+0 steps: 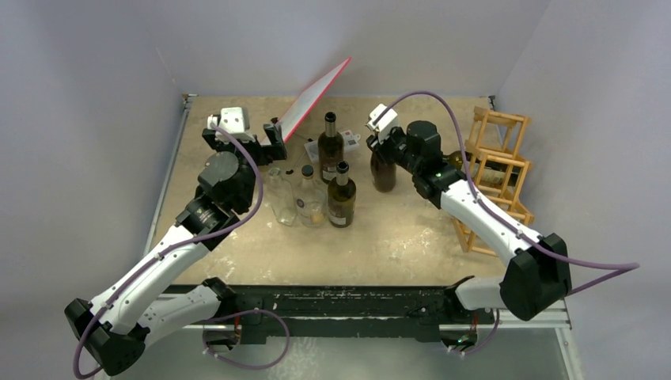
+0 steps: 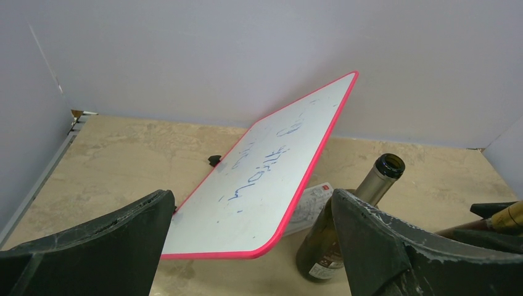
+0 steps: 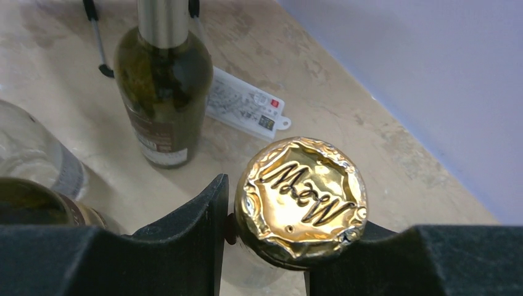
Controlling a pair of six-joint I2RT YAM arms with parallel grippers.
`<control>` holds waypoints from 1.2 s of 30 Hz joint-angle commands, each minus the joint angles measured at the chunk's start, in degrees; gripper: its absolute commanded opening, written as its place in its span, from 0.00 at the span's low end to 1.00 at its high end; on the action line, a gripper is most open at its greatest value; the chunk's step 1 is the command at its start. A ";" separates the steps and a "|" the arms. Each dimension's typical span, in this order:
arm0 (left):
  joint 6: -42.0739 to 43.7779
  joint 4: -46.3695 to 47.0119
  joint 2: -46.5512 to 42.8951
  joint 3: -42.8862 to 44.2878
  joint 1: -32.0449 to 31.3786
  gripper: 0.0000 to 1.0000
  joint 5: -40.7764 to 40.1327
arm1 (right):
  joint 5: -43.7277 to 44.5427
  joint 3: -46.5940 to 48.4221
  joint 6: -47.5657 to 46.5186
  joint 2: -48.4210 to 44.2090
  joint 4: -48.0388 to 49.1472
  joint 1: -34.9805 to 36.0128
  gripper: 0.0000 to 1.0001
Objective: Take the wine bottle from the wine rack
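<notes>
The wine bottle (image 1: 384, 172) is dark with a gold foil cap (image 3: 300, 197) and stands upright over the table, left of the wine rack (image 1: 500, 170) and clear of it. My right gripper (image 1: 385, 136) is shut on the bottle's top; in the right wrist view the gripper (image 3: 296, 209) has its black fingers (image 3: 197, 222) pressed on both sides of the cap. I cannot tell whether the bottle's base touches the table. My left gripper (image 1: 274, 141) is open at the near end of a tilted red-edged whiteboard (image 1: 316, 95), which also shows in the left wrist view (image 2: 271, 172).
Two dark bottles (image 1: 330, 149) (image 1: 342, 198) and two clear bottles (image 1: 281, 198) (image 1: 311, 199) stand mid-table. A white card (image 3: 247, 105) lies near the far bottle (image 3: 163, 80). My right arm crosses in front of the rack. Walls close in on three sides.
</notes>
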 commanded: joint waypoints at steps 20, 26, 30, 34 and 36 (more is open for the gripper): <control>-0.04 1.74 -0.01 0.63 0.34 0.99 0.01 | -8.77 11.83 12.02 3.11 22.58 4.89 0.00; -0.08 1.73 0.17 0.71 0.34 0.99 0.18 | -8.84 11.52 13.94 3.07 22.15 5.53 0.00; -0.13 1.52 0.09 0.84 0.43 0.99 0.34 | -7.05 11.15 14.22 3.46 21.84 5.74 0.00; 0.03 1.37 0.42 0.91 0.44 0.99 -0.03 | -6.01 12.25 14.34 4.19 19.58 5.79 0.16; -0.06 1.39 0.31 0.86 0.43 0.99 0.18 | -5.32 12.28 14.33 4.01 19.08 5.79 0.24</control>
